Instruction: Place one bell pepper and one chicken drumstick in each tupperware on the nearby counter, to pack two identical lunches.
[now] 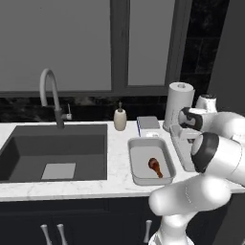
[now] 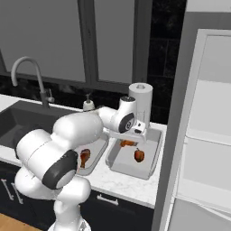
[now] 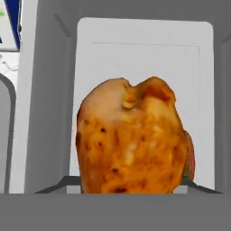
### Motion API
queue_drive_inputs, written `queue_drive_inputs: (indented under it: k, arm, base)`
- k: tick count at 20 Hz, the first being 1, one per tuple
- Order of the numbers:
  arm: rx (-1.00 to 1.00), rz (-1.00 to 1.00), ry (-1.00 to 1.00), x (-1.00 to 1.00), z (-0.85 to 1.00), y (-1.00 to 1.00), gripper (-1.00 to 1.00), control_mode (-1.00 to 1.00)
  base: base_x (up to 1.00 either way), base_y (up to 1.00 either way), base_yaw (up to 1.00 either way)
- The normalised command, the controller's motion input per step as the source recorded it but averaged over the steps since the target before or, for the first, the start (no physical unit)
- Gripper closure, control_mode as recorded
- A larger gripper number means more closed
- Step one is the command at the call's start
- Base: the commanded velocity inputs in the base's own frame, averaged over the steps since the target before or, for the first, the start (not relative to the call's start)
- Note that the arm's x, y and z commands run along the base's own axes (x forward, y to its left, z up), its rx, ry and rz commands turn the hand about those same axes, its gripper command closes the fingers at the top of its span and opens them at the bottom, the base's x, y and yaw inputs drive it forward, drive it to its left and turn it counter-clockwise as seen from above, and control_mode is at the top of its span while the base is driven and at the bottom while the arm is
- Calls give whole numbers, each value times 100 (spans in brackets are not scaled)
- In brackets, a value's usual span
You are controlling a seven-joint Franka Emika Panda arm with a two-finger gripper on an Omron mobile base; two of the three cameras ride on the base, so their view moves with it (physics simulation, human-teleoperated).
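Note:
My gripper (image 2: 131, 138) hangs over the back of the right tupperware (image 2: 152, 154), shut on a bright orange chicken drumstick (image 2: 126, 144). That drumstick (image 3: 133, 144) looms close in the hand view, with the tub's pale floor (image 3: 144, 49) behind it; the fingertips are hidden. A red bell pepper (image 2: 139, 155) lies in the same tub. The left tupperware (image 1: 142, 158) holds a darker reddish-brown drumstick (image 1: 155, 167), which the right base view also shows (image 2: 84, 157). Both tubs sit on the white counter (image 1: 117, 162). My arm hides most of the right tub in the left base view.
A dark sink (image 1: 52, 153) with a curved faucet (image 1: 50, 91) lies to the left. A soap dispenser (image 1: 120, 118), a small box (image 1: 148, 123) and a paper towel roll (image 1: 179, 103) stand behind the tubs. A tall grey appliance (image 2: 203, 135) borders the counter on the right.

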Motion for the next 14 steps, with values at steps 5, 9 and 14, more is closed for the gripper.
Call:
queue_drive_inputs:
  k: [5,9,14]
  arm:
    - [-1,0,-5,79,-48,0,-100,-100]
    - [-5,0,-10,20,-40,0,-100,-100]
    - [0,0,-17,-7,-8,0,-100,-100]
  base:
    - [0,0,0]
    - [0,0,0]
    - [0,0,0]
